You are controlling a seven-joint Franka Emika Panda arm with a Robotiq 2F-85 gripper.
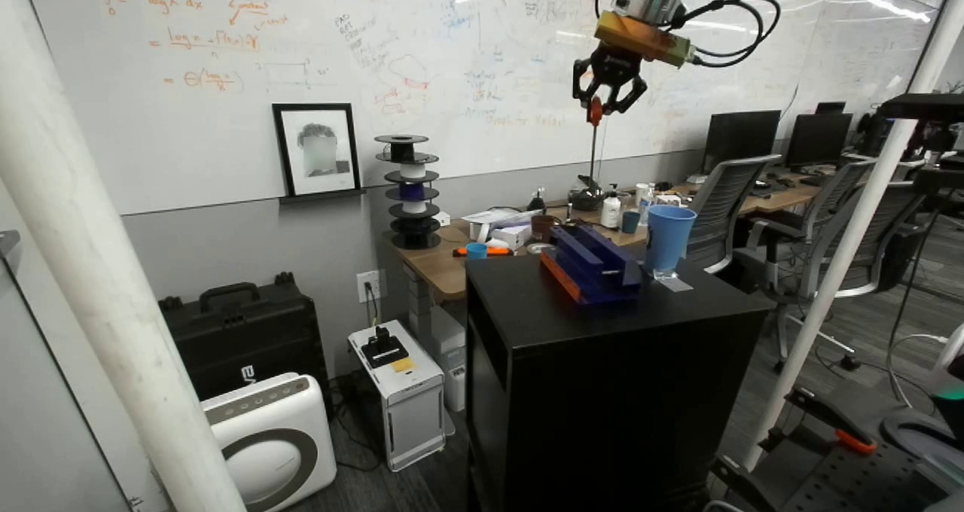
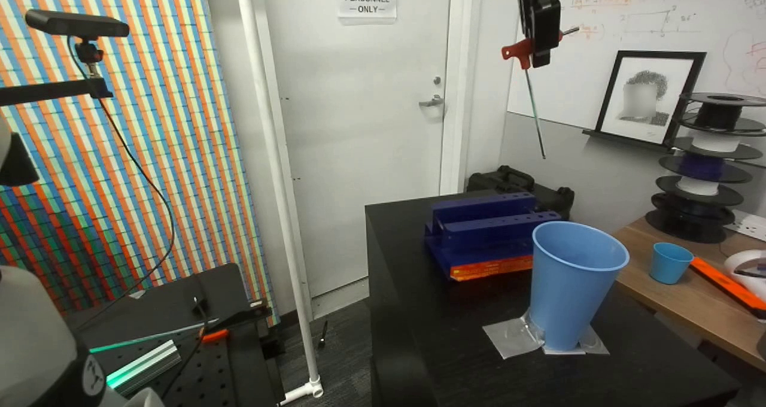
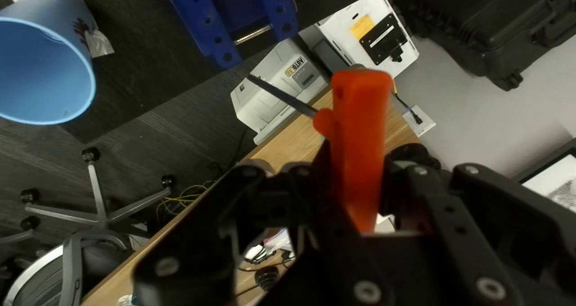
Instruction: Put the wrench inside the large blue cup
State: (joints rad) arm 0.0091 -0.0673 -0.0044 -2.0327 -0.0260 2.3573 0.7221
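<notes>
The wrench is a T-handled hex key with a red-orange handle (image 1: 595, 113) and a long thin shaft, which hangs nearly straight down. It also shows in an exterior view (image 2: 519, 52) and in the wrist view (image 3: 360, 117). My gripper (image 1: 600, 107) is shut on the red handle, high in the air. The large blue cup (image 1: 669, 239) stands upright on the black cabinet, with clear tape at its base (image 2: 571, 299). In the wrist view the cup (image 3: 40, 72) is at the upper left, mouth visible, apart from the wrench. The inside bottom of the cup is hidden.
A dark-blue boxy object (image 2: 491, 230) with an orange edge lies on the black cabinet (image 1: 512, 301) beside the cup. A wooden desk (image 1: 437, 267) behind holds a stack of spools (image 1: 410, 196), a small blue cup (image 2: 669, 263) and clutter. A white pole (image 1: 836, 256) stands nearby.
</notes>
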